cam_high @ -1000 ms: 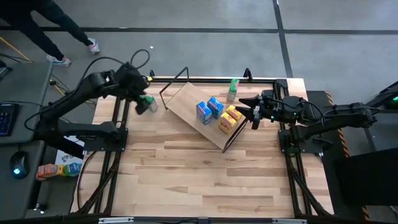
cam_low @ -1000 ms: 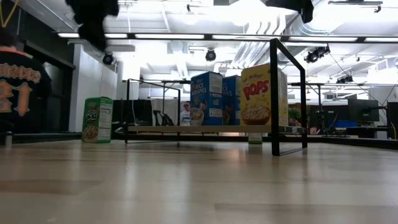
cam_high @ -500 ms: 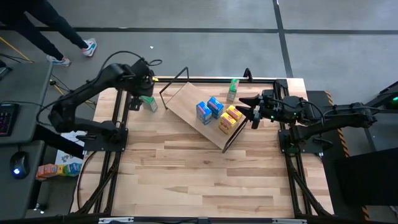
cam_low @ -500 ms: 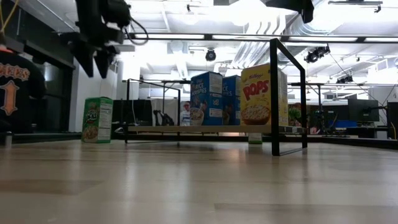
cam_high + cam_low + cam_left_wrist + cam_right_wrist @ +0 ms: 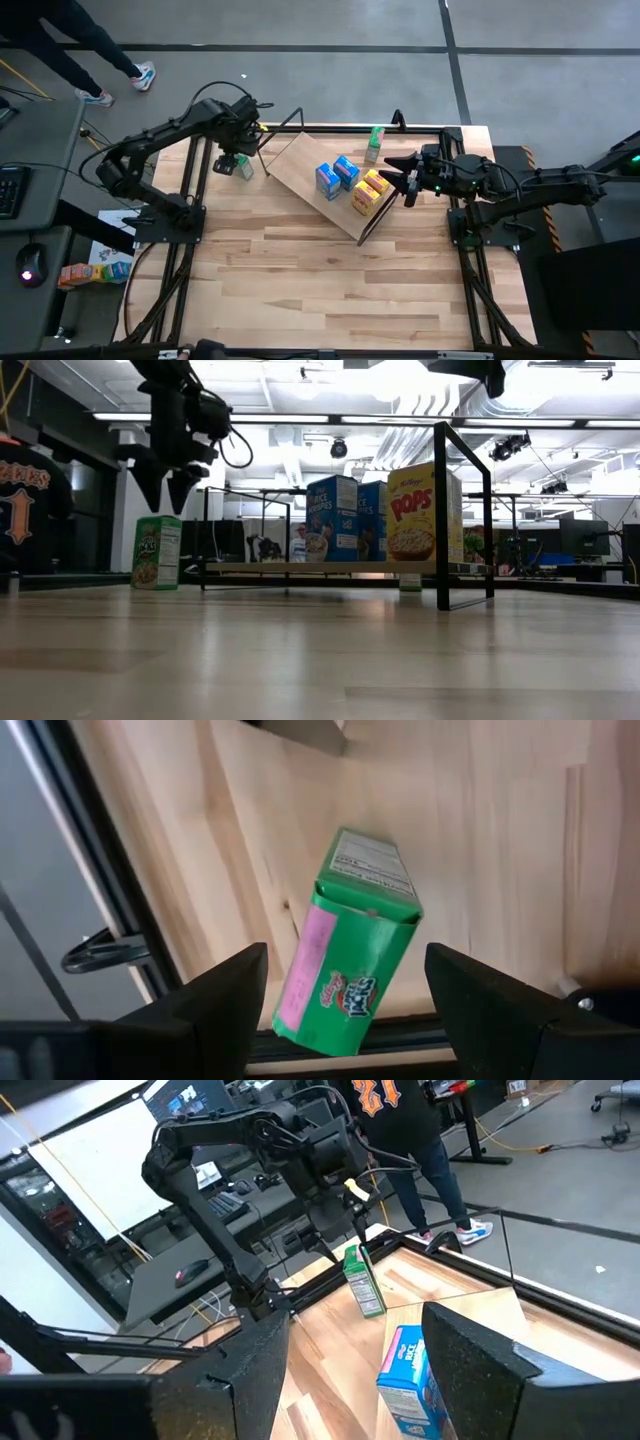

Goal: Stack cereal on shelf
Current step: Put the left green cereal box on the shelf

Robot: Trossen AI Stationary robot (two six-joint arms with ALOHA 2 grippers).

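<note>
A green cereal box (image 5: pixel 241 166) stands upright on the table at the far left, seen also in the low view (image 5: pixel 157 552) and the left wrist view (image 5: pixel 350 945). My left gripper (image 5: pixel 166 505) hangs open just above it, fingers pointing down and level with either side of the box, touching nothing. The shelf (image 5: pixel 300 165) carries two blue boxes (image 5: pixel 336 175) and two yellow-orange boxes (image 5: pixel 369 190), all upright. A second green box (image 5: pixel 374 143) stands on the table beyond the shelf's far edge. My right gripper (image 5: pixel 398 172) waits open beside the yellow-orange boxes.
The shelf's black wire frame (image 5: pixel 441 510) rises at its right end, and a wire loop (image 5: pixel 280 128) sticks up at its far left corner. A person (image 5: pixel 25 500) stands beyond the table's far left. The near half of the tabletop (image 5: pixel 320 280) holds nothing.
My left gripper has turned to point downward and come down toward the green box's top. The green box has stayed where it was. The right arm has kept still.
</note>
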